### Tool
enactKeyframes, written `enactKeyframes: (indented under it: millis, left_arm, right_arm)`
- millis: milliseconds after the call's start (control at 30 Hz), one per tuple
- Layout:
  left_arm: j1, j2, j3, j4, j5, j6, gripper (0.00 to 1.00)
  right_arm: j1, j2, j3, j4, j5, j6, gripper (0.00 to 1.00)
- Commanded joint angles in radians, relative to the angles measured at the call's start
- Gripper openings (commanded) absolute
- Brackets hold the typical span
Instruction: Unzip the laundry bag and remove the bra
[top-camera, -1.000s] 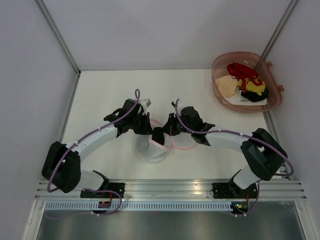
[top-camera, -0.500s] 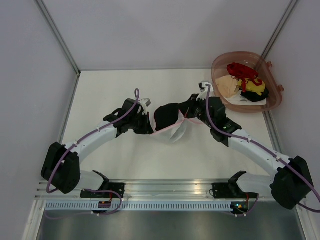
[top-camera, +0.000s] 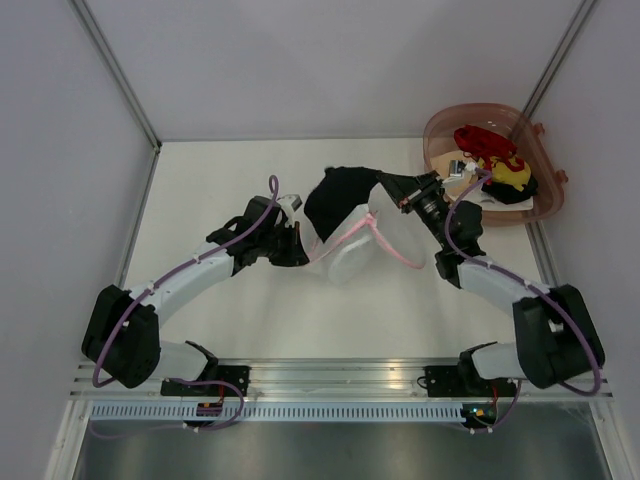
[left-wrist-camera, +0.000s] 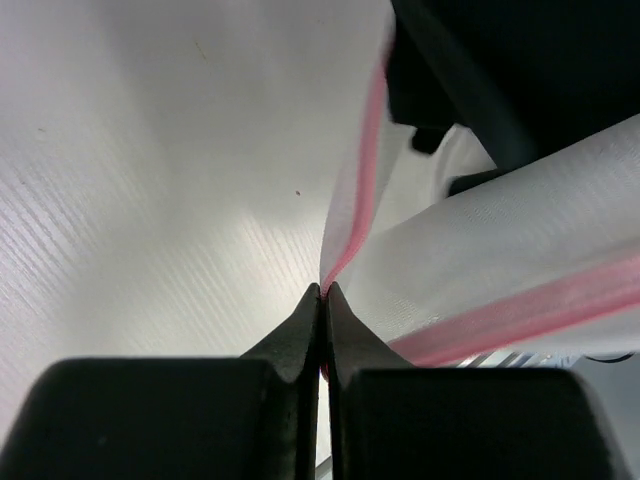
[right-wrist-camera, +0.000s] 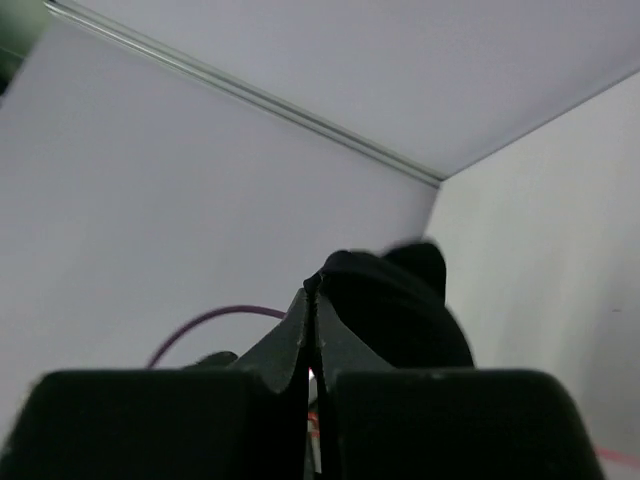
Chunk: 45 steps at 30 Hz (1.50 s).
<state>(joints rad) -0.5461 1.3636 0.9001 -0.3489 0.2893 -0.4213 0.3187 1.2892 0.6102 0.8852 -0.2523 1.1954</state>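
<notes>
The left gripper has its fingers pressed fully together on a thin fold of the pink rim at the left edge of the laundry bag. The bag hangs stretched and partly lifted off the table. The right gripper, its fingers likewise closed tight, pinches an edge of the black bra just above the bag's open mouth. Most of the bra looks clear, but I cannot tell whether a strap is inside. If a strap or hook is caught on the mesh or the zipper, pulling further would likely drag the whole bag along or tear the rim out of the left pinch. Both holds are narrow, so either cloth could slip. Well to the right of the bag, a basket of clothes sits close by the right arm's wrist and could be knocked.
</notes>
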Motion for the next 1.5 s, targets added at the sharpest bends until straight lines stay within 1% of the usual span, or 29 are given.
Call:
enactKeyframes:
  millis: [0, 33, 67, 100, 133, 267, 433, 633, 733, 767, 800, 833, 867, 900, 933, 967, 1033, 1067, 1133, 1167, 1233, 1267, 1333, 1367, 1433, 1467]
  left_arm:
    - [-0.003, -0.034, -0.003, -0.019, -0.009, -0.013, 0.02]
    - [-0.003, -0.035, -0.003, -0.018, -0.01, -0.014, 0.02]
    - [-0.003, -0.037, -0.006, -0.018, -0.012, -0.013, 0.02]
    - [-0.003, -0.04, -0.007, -0.018, -0.013, -0.013, 0.02]
    - [-0.003, -0.038, -0.009, -0.019, -0.019, -0.016, 0.02]
    - [-0.003, -0.029, -0.01, -0.016, -0.019, -0.019, 0.02]
    - [-0.003, -0.018, -0.003, -0.013, -0.009, -0.02, 0.02]
    - [-0.003, -0.032, -0.02, -0.015, -0.012, -0.019, 0.02]
    - [-0.003, -0.034, -0.023, -0.015, -0.012, -0.017, 0.02]
    - [-0.003, -0.034, -0.023, -0.018, -0.012, -0.019, 0.02]
    - [-0.003, -0.034, -0.023, -0.016, -0.01, -0.019, 0.02]
    - [-0.003, -0.032, -0.021, -0.018, -0.012, -0.016, 0.02]
    - [-0.003, -0.032, -0.021, -0.018, -0.013, -0.014, 0.02]
    - [-0.003, -0.032, -0.021, -0.018, -0.013, -0.016, 0.02]
    - [-0.003, -0.034, -0.021, -0.018, -0.013, -0.013, 0.02]
    - [-0.003, -0.034, -0.021, -0.019, -0.012, -0.013, 0.02]
    - [-0.003, -0.029, -0.023, -0.019, -0.015, -0.011, 0.02]
    - [-0.003, -0.028, -0.023, -0.019, -0.013, -0.011, 0.02]
    - [-0.003, -0.021, -0.02, -0.019, -0.013, -0.01, 0.02]
    - [-0.003, -0.015, -0.018, -0.019, -0.012, -0.01, 0.02]
    - [-0.003, -0.011, -0.015, -0.018, -0.007, -0.011, 0.02]
    - [-0.003, -0.008, -0.013, -0.018, -0.009, -0.013, 0.02]
    - [-0.003, -0.008, -0.013, -0.016, -0.009, -0.013, 0.02]
    - [-0.003, -0.006, -0.013, -0.016, -0.009, -0.013, 0.02]
    - [-0.003, -0.004, -0.013, -0.015, -0.01, -0.014, 0.02]
    - [-0.003, -0.003, -0.012, -0.015, -0.009, -0.016, 0.02]
  right_arm:
    - [-0.041, 0.184, 0.063, 0.65, -0.089, 0.367, 0.01]
    - [-0.041, 0.234, 0.089, 0.726, -0.114, 0.47, 0.01]
    - [-0.04, 0.313, 0.112, 0.792, -0.129, 0.505, 0.0]
    - [-0.033, 0.341, 0.138, 0.873, -0.136, 0.539, 0.0]
    - [-0.03, 0.354, 0.148, 0.873, -0.151, 0.546, 0.0]
    - [-0.026, 0.315, 0.135, 0.822, -0.159, 0.458, 0.0]
    - [-0.03, 0.318, 0.178, 0.772, -0.163, 0.403, 0.0]
    - [-0.116, 0.338, 0.302, 0.654, -0.157, 0.331, 0.0]
    - [-0.182, 0.334, 0.376, 0.557, -0.151, 0.277, 0.0]
    - [-0.216, 0.325, 0.414, 0.476, -0.148, 0.256, 0.0]
    - [-0.233, 0.317, 0.431, 0.439, -0.139, 0.23, 0.0]
    - [-0.25, 0.3, 0.448, 0.395, -0.128, 0.17, 0.0]
    - [-0.285, 0.291, 0.476, 0.301, -0.117, 0.136, 0.0]
    - [-0.305, 0.283, 0.49, 0.266, -0.101, 0.106, 0.0]
    - [-0.314, 0.266, 0.502, 0.227, -0.087, 0.042, 0.0]
    - [-0.375, 0.257, 0.529, 0.136, -0.067, 0.014, 0.0]
    - [-0.42, 0.24, 0.557, 0.062, -0.016, -0.07, 0.0]
    - [-0.459, 0.24, 0.594, -0.016, -0.004, -0.088, 0.0]
    - [-0.498, 0.252, 0.635, -0.087, 0.011, -0.126, 0.0]
    - [-0.529, 0.259, 0.678, -0.168, 0.028, -0.175, 0.01]
    - [-0.549, 0.278, 0.713, -0.254, 0.07, -0.233, 0.0]
    - [-0.559, 0.289, 0.746, -0.335, 0.102, -0.288, 0.0]
    - [-0.567, 0.324, 0.778, -0.441, 0.123, -0.336, 0.01]
    - [-0.567, 0.338, 0.801, -0.474, 0.151, -0.377, 0.0]
    - [-0.564, 0.383, 0.81, -0.508, 0.163, -0.395, 0.0]
    - [-0.558, 0.403, 0.833, -0.55, 0.166, -0.408, 0.0]
